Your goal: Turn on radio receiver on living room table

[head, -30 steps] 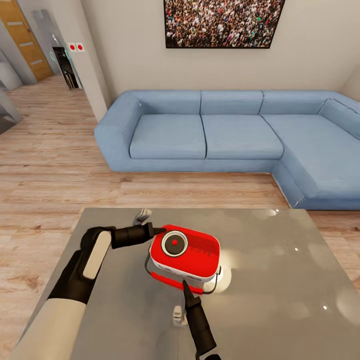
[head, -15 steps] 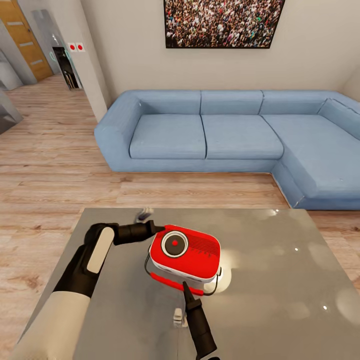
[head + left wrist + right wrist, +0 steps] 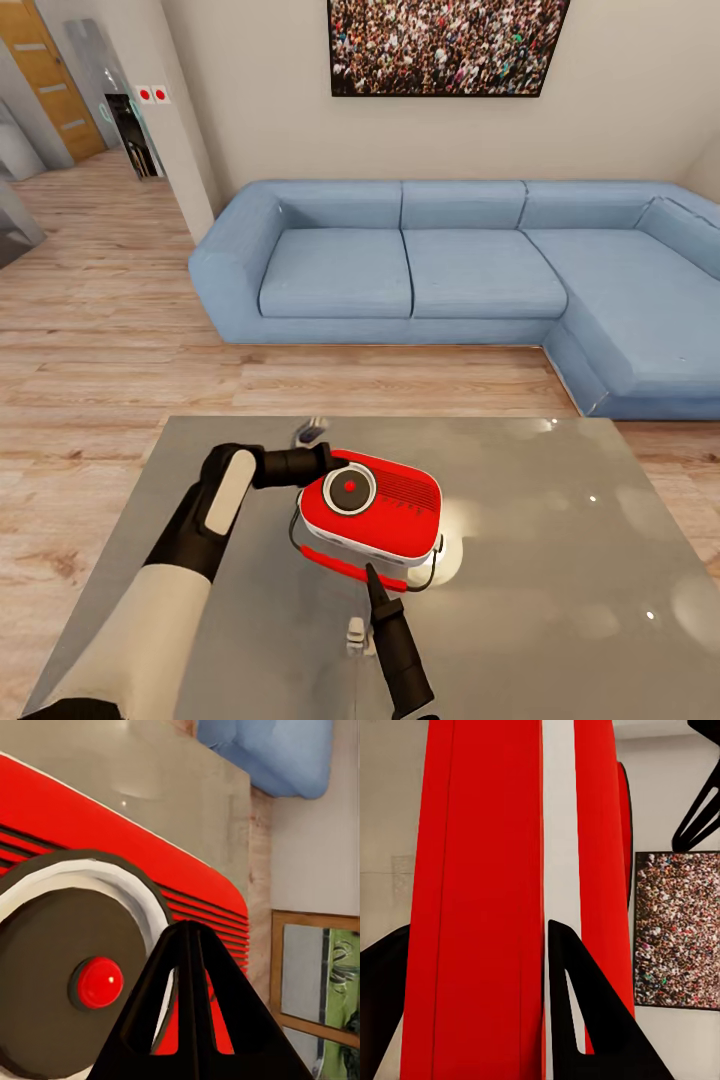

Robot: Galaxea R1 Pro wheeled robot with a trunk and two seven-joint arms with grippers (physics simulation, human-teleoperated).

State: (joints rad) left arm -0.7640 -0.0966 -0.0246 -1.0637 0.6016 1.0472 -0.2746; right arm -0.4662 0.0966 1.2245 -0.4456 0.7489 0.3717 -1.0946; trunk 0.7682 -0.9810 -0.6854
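A: Radio receiver [image 3: 372, 505] position?
B: Held above the table [image 3: 560, 560], speaker face up.
A: Grippers?
B: Left gripper [image 3: 322, 461] pressed together at its speaker-side edge; right gripper [image 3: 472, 967] holding the receiver's near side.

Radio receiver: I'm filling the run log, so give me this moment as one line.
radio receiver held above table | left gripper shut, tip at speaker-face edge | right gripper holding near side | red centre button unpressed

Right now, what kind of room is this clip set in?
Most likely a home living room: a blue L-shaped sofa against a beige wall, a framed crowd picture above it, and a low grey table on light wood plank flooring.
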